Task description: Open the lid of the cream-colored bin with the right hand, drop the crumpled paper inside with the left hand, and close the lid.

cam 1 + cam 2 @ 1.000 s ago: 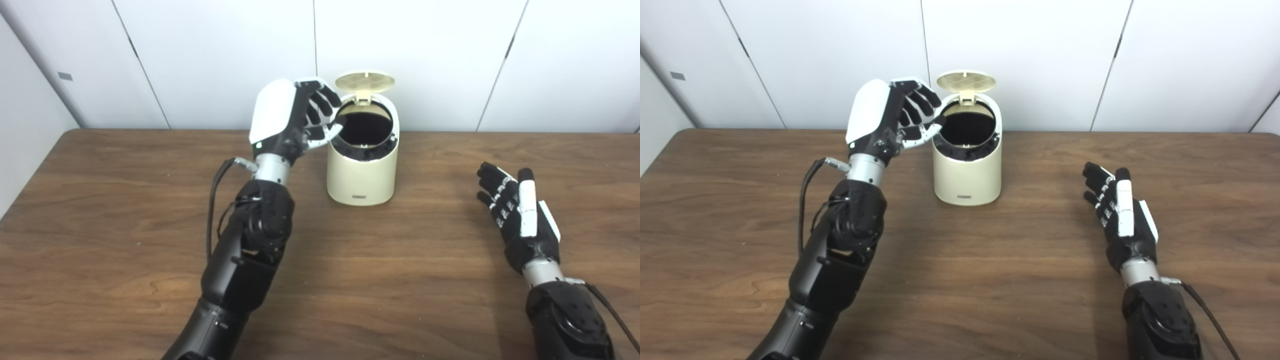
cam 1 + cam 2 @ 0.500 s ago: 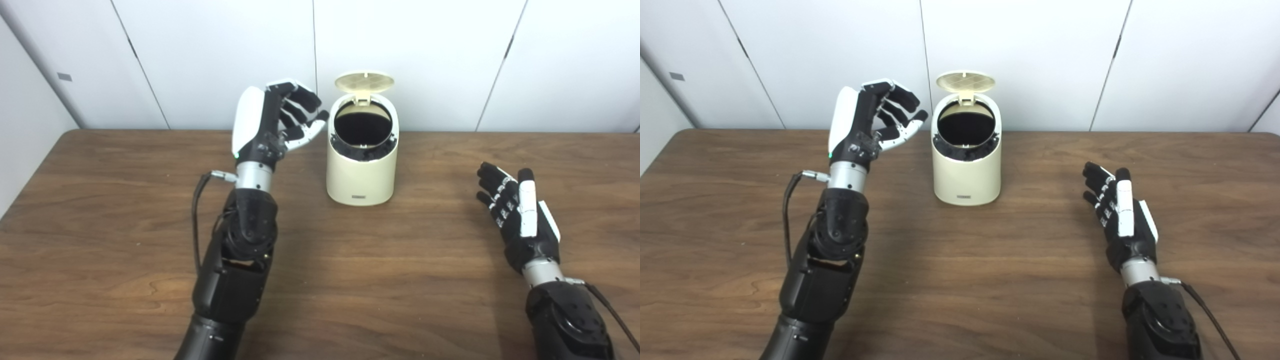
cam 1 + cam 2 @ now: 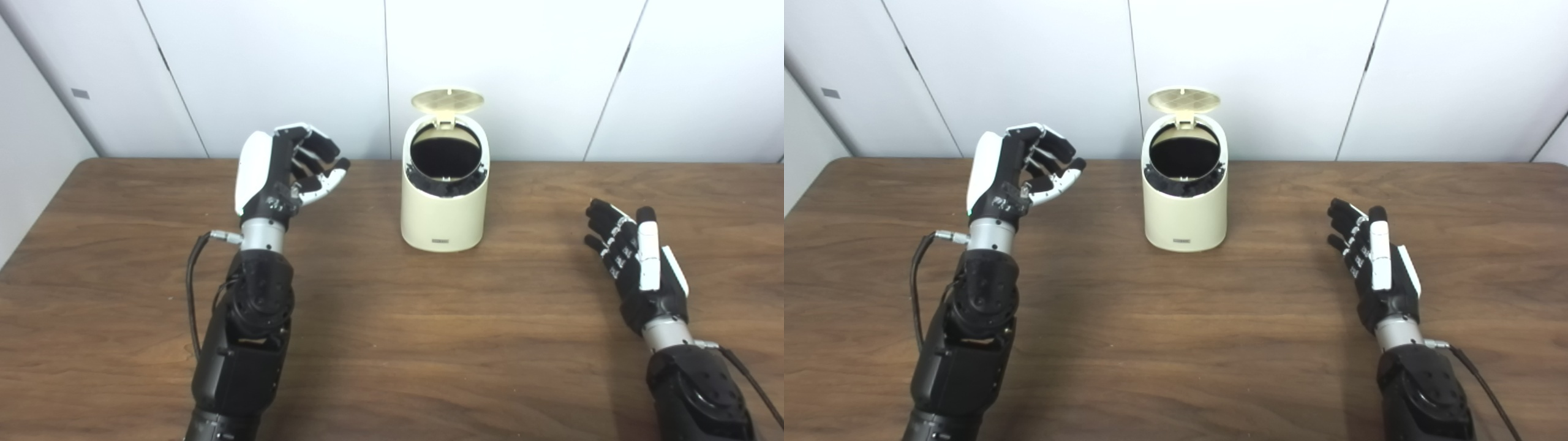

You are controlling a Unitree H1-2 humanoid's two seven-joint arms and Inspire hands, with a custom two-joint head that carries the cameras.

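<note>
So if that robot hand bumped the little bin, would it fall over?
Possibly. The bin is taller than it is wide, and its lid stands open at the back, so a push near the rim might tip it. It looks like thin plastic, so probably light. On the smooth table, a low nudge would more likely slide it.

We see both views evenly and brightly lit from above, with no harsh glare. The brown wood-grain table [image 3: 392, 343] carries a soft sheen and diffuse shadows beside each black forearm and under the cream-coloured cylindrical bin [image 3: 444, 208], whose open mouth reads as plain black. The white wall panels [image 3: 1249, 61] look flat and slightly grey. Detail is a little soft throughout, with mild compression blur; straight edges show no obvious bending.
</note>
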